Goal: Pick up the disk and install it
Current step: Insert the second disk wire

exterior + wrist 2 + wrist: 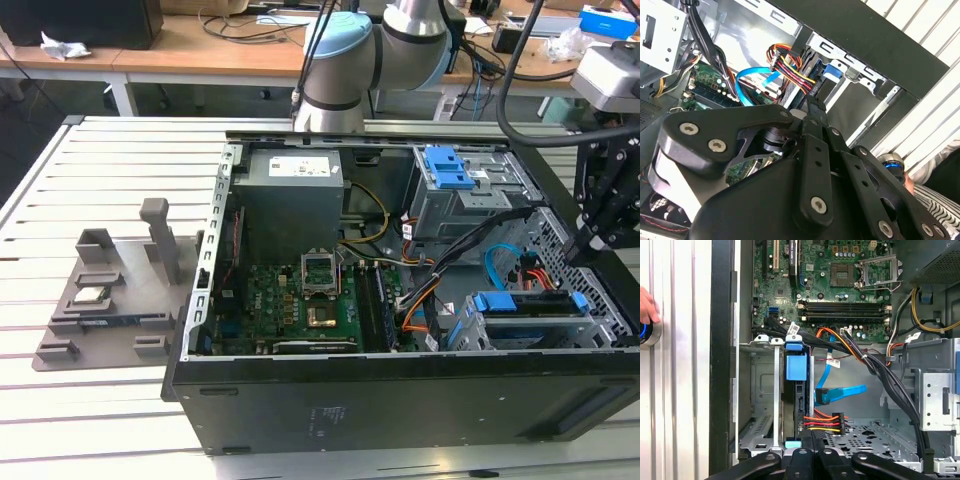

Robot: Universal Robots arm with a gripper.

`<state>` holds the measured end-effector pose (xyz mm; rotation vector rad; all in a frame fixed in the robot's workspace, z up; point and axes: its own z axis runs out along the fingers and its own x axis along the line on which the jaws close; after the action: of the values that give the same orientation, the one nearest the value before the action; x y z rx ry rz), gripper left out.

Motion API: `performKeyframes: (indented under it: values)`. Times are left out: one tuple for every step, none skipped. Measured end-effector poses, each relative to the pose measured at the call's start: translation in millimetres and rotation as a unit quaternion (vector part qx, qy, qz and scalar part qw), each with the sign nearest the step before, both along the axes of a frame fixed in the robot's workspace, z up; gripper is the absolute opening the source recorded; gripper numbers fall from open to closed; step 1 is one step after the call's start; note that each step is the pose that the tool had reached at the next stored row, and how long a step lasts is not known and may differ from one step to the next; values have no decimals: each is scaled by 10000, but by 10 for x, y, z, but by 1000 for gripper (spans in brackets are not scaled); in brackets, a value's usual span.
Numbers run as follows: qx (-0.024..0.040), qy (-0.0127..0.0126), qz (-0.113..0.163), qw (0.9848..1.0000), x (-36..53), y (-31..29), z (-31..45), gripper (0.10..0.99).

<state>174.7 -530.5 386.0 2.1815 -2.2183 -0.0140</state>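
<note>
A slatted white metal bench in a cluttered lab carries an open black computer tower. Toward the tower's 4 o'clock corner in the exterior view, the flat silver disk in its blue plastic frame stands edge-on in the grey metal cage, probably so that it slides along the cage's rails. The black gripper hovers clear of the disk's outer end. It is not gripping the disk.

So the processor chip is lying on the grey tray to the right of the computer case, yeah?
No, left. In the exterior view the processor chip lies on the grey tray, and that tray stands at the exterior view's left of the computer case.
</note>
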Motion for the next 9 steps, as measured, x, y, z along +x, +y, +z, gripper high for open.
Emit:
performKeyframes:
  values:
    - [0,0,0,10000,0,0,0,106]
    - [0,0,0,10000,0,0,1,106]
    - [0,0,0,10000,0,0,1,173]
    - [0,0,0,10000,0,0,1,235]
    - [0,0,0,10000,0,0,2,235]
    - [0,0,0,10000,0,0,2,302]
    - [-2,0,-1,10000,-5,5,4,302]
    - [-1,0,0,10000,-22,32,-3,302]
    - [0,0,0,10000,-73,95,-17,302]
